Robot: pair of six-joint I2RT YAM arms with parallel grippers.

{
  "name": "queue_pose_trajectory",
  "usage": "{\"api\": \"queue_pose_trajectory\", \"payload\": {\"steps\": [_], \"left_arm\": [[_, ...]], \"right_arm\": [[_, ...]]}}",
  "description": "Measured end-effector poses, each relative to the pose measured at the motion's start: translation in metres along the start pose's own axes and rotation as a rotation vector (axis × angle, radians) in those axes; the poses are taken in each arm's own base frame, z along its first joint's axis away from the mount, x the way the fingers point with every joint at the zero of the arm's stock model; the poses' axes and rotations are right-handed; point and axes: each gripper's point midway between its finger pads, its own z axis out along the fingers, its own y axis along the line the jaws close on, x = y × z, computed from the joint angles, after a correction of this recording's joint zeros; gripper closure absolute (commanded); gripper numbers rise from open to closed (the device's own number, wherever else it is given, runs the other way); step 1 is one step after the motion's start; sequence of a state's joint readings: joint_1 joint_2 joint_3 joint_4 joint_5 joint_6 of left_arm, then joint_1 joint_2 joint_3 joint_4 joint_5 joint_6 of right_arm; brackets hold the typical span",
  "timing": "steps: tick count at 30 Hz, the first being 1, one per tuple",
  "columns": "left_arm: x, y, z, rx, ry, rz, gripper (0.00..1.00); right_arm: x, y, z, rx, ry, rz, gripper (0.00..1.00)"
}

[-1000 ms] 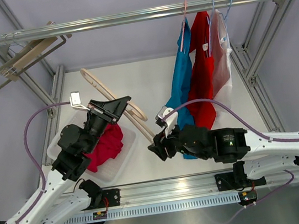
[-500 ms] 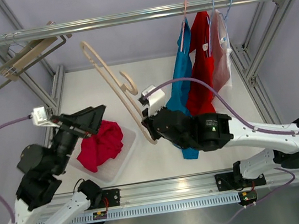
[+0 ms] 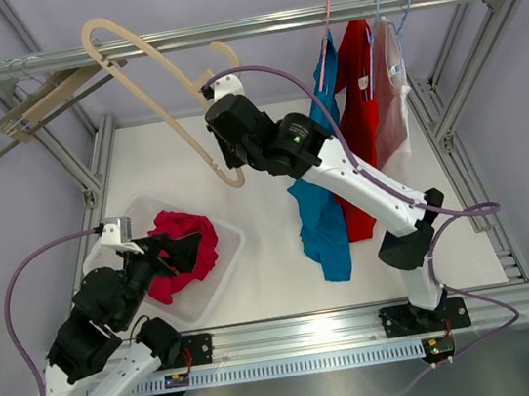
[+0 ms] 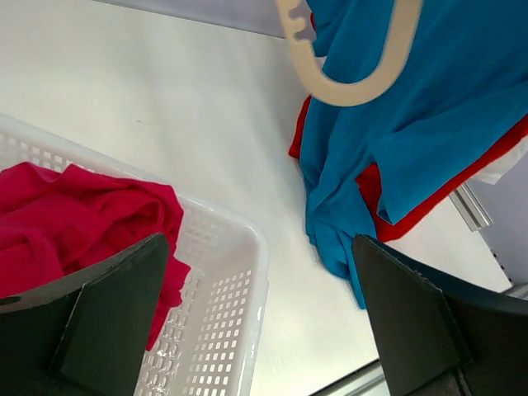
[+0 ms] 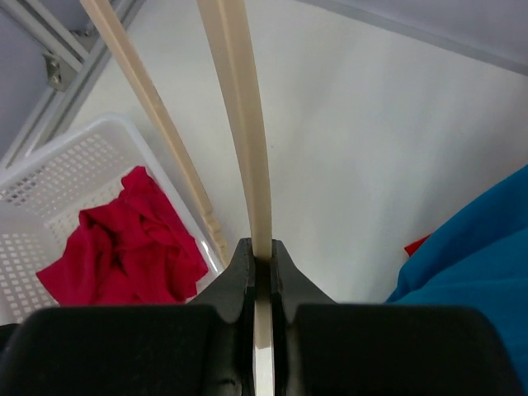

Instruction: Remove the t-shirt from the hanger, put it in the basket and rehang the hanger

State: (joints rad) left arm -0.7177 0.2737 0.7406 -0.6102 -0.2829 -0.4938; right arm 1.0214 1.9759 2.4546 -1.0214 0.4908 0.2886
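The crimson t-shirt (image 3: 182, 254) lies crumpled in the white basket (image 3: 219, 281), off the hanger; it also shows as the t-shirt (image 4: 74, 223) and the t-shirt (image 5: 124, 247) in the wrist views. The bare cream hanger (image 3: 102, 24) is raised high toward the rail. My right gripper (image 3: 228, 162) is shut on its lower arm, and the right wrist view shows the gripper (image 5: 262, 256) pinching the hanger (image 5: 239, 107). My left gripper (image 3: 178, 249) hovers open over the basket, and the left wrist view shows the gripper (image 4: 272, 330) holding nothing.
A blue shirt (image 3: 320, 170), a red shirt (image 3: 355, 106) and a pale one (image 3: 390, 92) hang from the rail (image 3: 250, 28) at the right. Wooden hangers (image 3: 44, 101) sit on the rail's left end. Frame posts flank the table.
My right arm has swung the hanger up from the table toward the rail. My left gripper has opened, let go and drawn back low over the basket.
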Motion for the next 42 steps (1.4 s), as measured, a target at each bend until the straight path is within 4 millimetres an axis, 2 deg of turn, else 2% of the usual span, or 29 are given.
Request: {"api": "queue_pose_trajectory", "payload": {"steps": [2,4,7,9,13,16,20,24,29,33,37,40,42], "left_arm": [[0.000,-0.002,-0.002,0.020,0.000,0.007,0.01],[-0.001,-0.003,-0.005,0.033,-0.009,0.011,0.01],[-0.004,-0.008,-0.007,0.061,-0.016,0.011,0.01],[-0.008,-0.016,-0.008,0.087,-0.010,0.005,0.01],[-0.039,-0.045,-0.007,0.165,-0.053,-0.062,0.01],[-0.062,-0.064,0.004,0.205,-0.100,-0.130,0.01],[-0.070,-0.079,0.031,0.212,-0.109,-0.202,0.01],[-0.070,-0.091,0.062,0.212,-0.101,-0.247,0.01],[-0.077,-0.100,0.086,0.218,-0.132,-0.295,0.03],[-0.088,-0.106,0.096,0.229,-0.179,-0.338,0.14],[-0.096,-0.104,0.102,0.228,-0.243,-0.397,0.36],[-0.095,-0.102,0.110,0.211,-0.260,-0.425,0.39],[-0.094,-0.100,0.115,0.203,-0.267,-0.446,0.58]], "right_arm": [[0.013,0.001,0.006,0.005,0.036,-0.013,1.00],[0.045,0.002,-0.002,0.004,0.100,-0.055,1.00],[0.100,0.001,-0.031,-0.006,0.214,-0.127,1.00],[0.119,-0.004,-0.051,0.001,0.250,-0.149,1.00],[0.119,-0.008,-0.076,-0.013,0.217,-0.143,1.00],[0.116,-0.008,-0.087,-0.026,0.182,-0.136,1.00],[0.121,-0.003,-0.092,-0.039,0.176,-0.154,1.00],[0.131,0.001,-0.095,-0.051,0.191,-0.181,1.00],[0.137,0.009,-0.104,-0.087,0.184,-0.196,1.00],[0.135,0.013,-0.113,-0.113,0.169,-0.194,1.00],[0.134,0.015,-0.118,-0.129,0.157,-0.193,1.00],[0.138,0.023,-0.126,-0.160,0.153,-0.203,1.00],[0.141,0.025,-0.128,-0.168,0.155,-0.210,1.00]]}}
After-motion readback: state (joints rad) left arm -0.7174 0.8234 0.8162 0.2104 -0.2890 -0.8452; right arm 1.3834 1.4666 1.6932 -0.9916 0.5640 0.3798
